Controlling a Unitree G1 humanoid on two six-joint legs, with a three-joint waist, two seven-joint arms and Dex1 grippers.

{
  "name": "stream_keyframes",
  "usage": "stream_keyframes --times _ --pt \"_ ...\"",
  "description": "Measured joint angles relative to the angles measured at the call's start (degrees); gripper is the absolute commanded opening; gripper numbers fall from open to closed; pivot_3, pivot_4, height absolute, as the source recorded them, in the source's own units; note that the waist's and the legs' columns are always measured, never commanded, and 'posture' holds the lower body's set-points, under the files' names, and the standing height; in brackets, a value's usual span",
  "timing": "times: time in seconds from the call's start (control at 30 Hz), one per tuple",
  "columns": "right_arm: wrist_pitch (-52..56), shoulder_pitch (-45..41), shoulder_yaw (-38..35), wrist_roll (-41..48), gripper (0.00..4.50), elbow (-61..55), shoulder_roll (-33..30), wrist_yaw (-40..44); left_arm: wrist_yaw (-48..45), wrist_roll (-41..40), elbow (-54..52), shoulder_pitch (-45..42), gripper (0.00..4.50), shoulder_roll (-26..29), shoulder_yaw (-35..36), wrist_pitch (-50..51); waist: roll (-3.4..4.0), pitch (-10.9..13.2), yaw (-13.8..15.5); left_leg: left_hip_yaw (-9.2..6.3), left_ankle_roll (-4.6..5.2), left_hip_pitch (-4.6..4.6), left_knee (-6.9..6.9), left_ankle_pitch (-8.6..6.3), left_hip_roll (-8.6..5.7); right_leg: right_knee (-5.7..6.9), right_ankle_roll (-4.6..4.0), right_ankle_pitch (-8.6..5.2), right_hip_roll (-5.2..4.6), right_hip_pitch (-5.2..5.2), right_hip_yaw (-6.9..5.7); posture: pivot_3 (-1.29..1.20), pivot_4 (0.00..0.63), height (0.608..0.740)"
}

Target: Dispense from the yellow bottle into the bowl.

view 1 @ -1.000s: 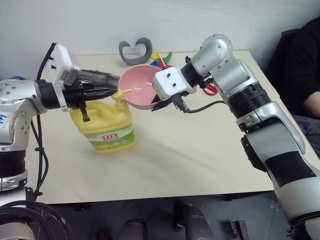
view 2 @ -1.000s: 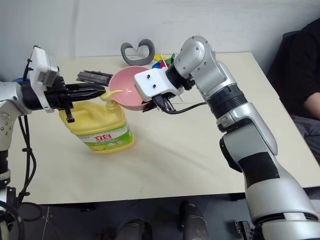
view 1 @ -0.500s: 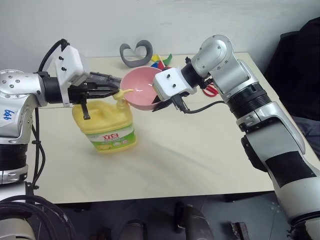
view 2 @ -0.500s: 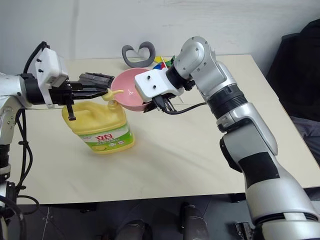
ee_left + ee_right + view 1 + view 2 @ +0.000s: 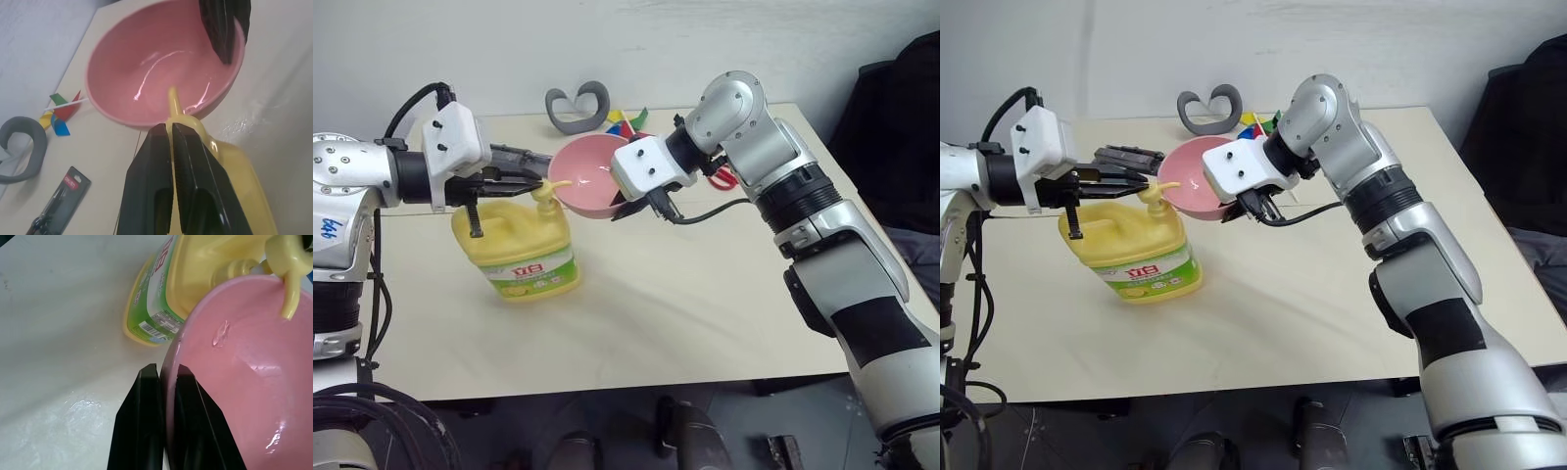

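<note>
Two grippers engaged: left gripper (image 5: 171, 128), fingers pressed together, rests directly above the yellow bottle's (image 5: 521, 245) pump; the bowl (image 5: 590, 178), rim pinched by right gripper (image 5: 164, 374), is held under the spout.

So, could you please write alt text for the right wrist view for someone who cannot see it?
Two black fingers pinch the rim of a pink bowl, one inside and one outside. The yellow bottle's pump spout hangs over the bowl, which holds a small clear drop. Behind it, the yellow bottle with its green-and-white label stands on the pale table.
</note>
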Motion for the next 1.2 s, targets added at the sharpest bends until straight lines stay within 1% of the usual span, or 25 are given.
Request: stream_keyframes --times 0.1,0.17,0.3,0.47,0.53,0.57,0.67,0.73,0.77,0.9,0.97,1.0,1.1,1.2 --pt "-0.06 0.0 0.0 -0.04 0.0 0.19 0.01 0.0 0.0 0.41 0.4 -0.28 0.25 -0.4 0.0 -0.28 0.01 -0.01 0.0 -0.01 0.0 0.01 0.0 0.0 0.01 0.02 -0.01 0.0 0.0 0.0 0.02 0.0 0.15 0.74" --pt "-0.06 0.0 -0.07 -0.05 0.0 0.42 -0.02 0.0 0.0 0.25 1.23 -1.21 0.25 -1.37 0.09 1.57 0.01 -0.01 0.0 0.0 0.0 0.01 0.01 0.0 0.0 0.02 -0.01 0.0 0.0 -0.01 0.01 0.0 0.15 0.74" --pt "-0.04 0.0 -0.39 0.03 0.0 0.42 -0.13 0.0 0.01 -3.21 1.99 -2.94 0.25 -3.35 1.52 9.64 0.0 0.0 0.03 -0.01 0.01 -0.07 0.03 0.01 0.0 0.01 -0.01 0.0 -0.01 -0.08 -0.04 0.0 0.15 0.74" --pt "0.26 1.05 -1.35 1.53 0.0 -0.44 -0.59 0.0 -0.18 -8.72 1.68 -3.31 0.25 -3.38 4.3 19.01 -0.04 0.07 0.0 -0.06 0.01 -0.33 0.02 0.01 0.02 -0.09 -0.01 0.0 0.0 -0.26 -0.15 0.0 0.15 0.74" --pt "0.83 1.84 -1.91 2.09 0.0 -1.19 -1.21 0.0 -0.24 -10.96 1.46 -3.32 0.62 -2.75 5.34 22.73 -0.12 0.13 -0.01 -0.15 0.0 -0.49 0.06 0.01 0.03 -0.14 -0.01 0.0 0.0 -0.33 -0.19 0.0 0.15 0.74" --pt "1.08 2.22 -2.08 2.5 0.0 -1.81 -1.96 0.0 -0.19 -12.41 1.25 -3.52 0.79 -2.24 6.35 25.0 -0.13 0.13 -0.01 -0.23 0.01 -0.78 0.14 0.01 0.04 -0.16 -0.01 0.0 -0.01 -0.53 -0.2 0.0 0.15 0.74" --pt "1.75 3.98 -2.69 3.2 0.0 -4.26 -3.81 -0.01 0.06 -16.16 -0.39 -4.61 1.66 0.16 9.94 30.02 -0.28 0.18 -0.01 -0.16 0.0 -1.35 0.25 0.01 0.01 -0.03 0.0 0.01 -0.01 -1.16 -0.22 0.0 0.15 0.74" --pt "2.87 6.58 -3.07 3.75 0.0 -6.3 -5.46 -0.03 -0.07 -19.2 -2.14 -4.86 2.28 2.41 13.1 32.78 -0.28 0.19 -0.02 -0.17 -0.01 -1.38 0.21 0.02 0.01 -0.08 0.0 0.01 -0.01 -1.19 -0.28 0.0 0.15 0.74" --pt "3.48 7.87 -3.41 3.85 0.0 -7.46 -6.25 -0.04 -0.1 -20.44 -2.96 -4.83 2.52 3.29 14.42 33.89 -0.28 0.19 0.0 -0.18 -0.01 -1.41 0.21 0.01 0.01 -0.1 0.0 0.01 0.0 -1.2 -0.28 0.0 0.15 0.74" --pt "6.05 15.82 -4.78 4.28 0.0 -13.62 -10.82 -0.46 0.72 -28.19 -7.97 -3.45 3.76 7.95 22.62 42.27 -0.32 0.21 0.03 -0.21 -0.01 -1.48 0.23 0.01 0.01 -0.17 0.03 0.02 0.0 -1.21 -0.3 0.0 0.15 0.74" --pt "6.87 20.2 -5.15 4.11 0.0 -16.24 -12.24 -1.2 1.37 -32.35 -11.69 -1.26 4.38 10.65 27.53 46.9 -0.33 0.22 0.03 -0.2 -0.01 -1.45 0.23 0.01 0.01 -0.14 0.03 0.02 -0.01 -1.2 -0.26 0.0 0.15 0.74" --pt "7.05 22.94 -5.48 3.8 0.0 -17.8 -12.9 -2.25 1.15 -34.3 -14.43 1.7 4.49 12.62 31.14 49.86 -0.33 0.22 -0.15 -0.17 -0.01 -1.41 0.2 0.01 0.02 -0.15 0.03 0.02 0.01 -1.19 -0.22 0.0 0.15 0.74" --pt "7.2 31.44 -6.78 1.9 0.0 -19.76 -15.85 -6.58 -1.3 -38.34 -22.78 13.35 4.49 16.85 43.37 59.11 -0.34 0.25 -0.04 -0.13 -0.05 -1.28 0.16 0.03 0.02 -0.12 0.02 0.0 0.02 -1.14 -0.14 0.0 0.15 0.74" --pt "7.06 37.66 -7.35 -0.22 0.0 -21.32 -16.56 -11.36 -5.57 -38.54 -32.22 28.32 4.49 17.49 55.91 64.48 -0.32 0.26 -0.1 -0.11 -0.11 -1.11 0.17 0.05 0.03 -0.03 -0.03 -0.04 0.05 -1.06 -0.02 0.0 0.15 0.74"
